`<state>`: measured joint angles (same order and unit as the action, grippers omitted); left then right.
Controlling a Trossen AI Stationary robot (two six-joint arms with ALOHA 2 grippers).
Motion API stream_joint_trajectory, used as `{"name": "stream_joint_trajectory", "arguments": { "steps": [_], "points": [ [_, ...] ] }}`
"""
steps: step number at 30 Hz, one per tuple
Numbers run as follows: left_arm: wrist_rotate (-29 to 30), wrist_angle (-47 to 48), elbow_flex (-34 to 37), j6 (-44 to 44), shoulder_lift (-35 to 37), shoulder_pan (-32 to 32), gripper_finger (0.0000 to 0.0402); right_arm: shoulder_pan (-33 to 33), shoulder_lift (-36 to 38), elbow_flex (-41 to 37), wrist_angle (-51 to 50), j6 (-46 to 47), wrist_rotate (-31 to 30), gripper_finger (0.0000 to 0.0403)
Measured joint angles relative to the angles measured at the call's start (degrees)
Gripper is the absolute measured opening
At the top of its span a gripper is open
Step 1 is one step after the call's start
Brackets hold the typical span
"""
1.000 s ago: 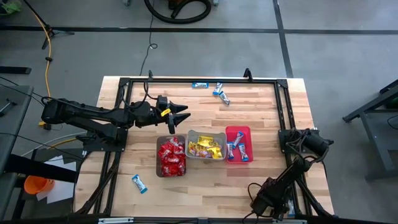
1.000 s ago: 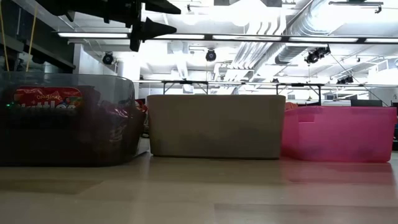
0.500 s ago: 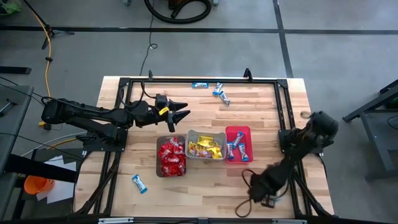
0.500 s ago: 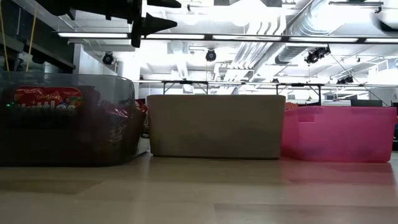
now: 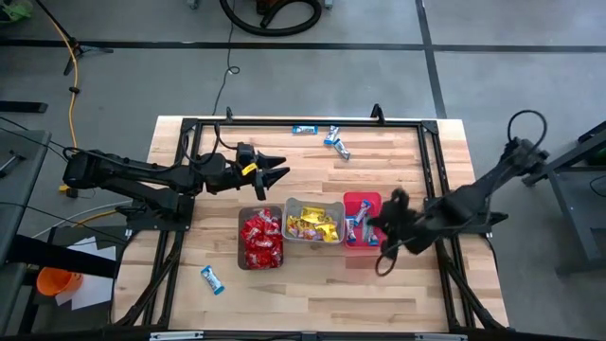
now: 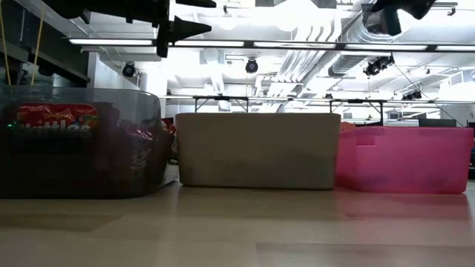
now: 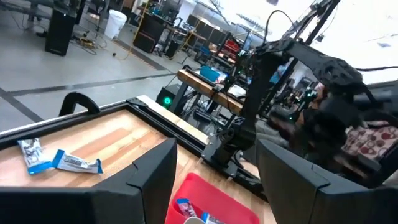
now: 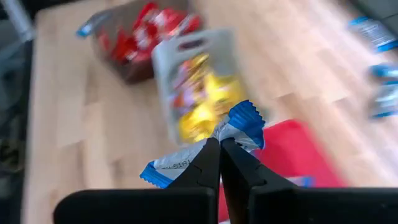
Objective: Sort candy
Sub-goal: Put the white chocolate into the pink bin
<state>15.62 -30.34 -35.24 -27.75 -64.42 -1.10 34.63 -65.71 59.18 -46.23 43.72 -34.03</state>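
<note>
Wooden table [image 5: 407, 275], three plastic bins in a row: brown bin [image 5: 258, 239] heaped with crinkly red packets [image 5: 260, 237], left gripper [image 5: 280, 171] half open high up beyond the bins; grey bin [image 5: 313, 222] holds yellow packets [image 5: 312, 225]; over the pink bin [image 5: 363, 219], right gripper [image 8: 220, 144] pinches a blue-and-white bar [image 8: 205, 149].

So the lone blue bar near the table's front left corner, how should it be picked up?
Grip the blue bar across its narrow middle, coming straight down from above. It lies flat and slanted on bare wood, apart from the brown bin, so an end effector turned to straddle its long sides fits without touching anything else.
</note>
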Motion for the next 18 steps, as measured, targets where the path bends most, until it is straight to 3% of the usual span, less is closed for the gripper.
{"name": "stream_joint_trajectory", "arguments": {
  "steps": [5,8,14,18],
  "points": [
    [-1.4,0.0,0.0,-1.2,0.0,0.0,0.0204,-1.2,4.3,-0.1,-7.5,-0.2,-1.6,0.0000],
    [-1.8,0.0,0.0,-1.5,0.0,0.0,0.0204,-2.6,5.9,-4.1,-5.3,-0.1,-1.1,0.0000],
    [-1.8,0.0,0.0,-5.1,0.0,0.0,0.0204,-5.8,10.3,-22.4,20.4,0.3,6.9,0.0000],
    [-1.8,0.0,0.0,-5.1,0.0,0.0,0.0204,-6.9,13.2,-29.6,36.0,1.2,9.4,0.0000]
  ]
}}
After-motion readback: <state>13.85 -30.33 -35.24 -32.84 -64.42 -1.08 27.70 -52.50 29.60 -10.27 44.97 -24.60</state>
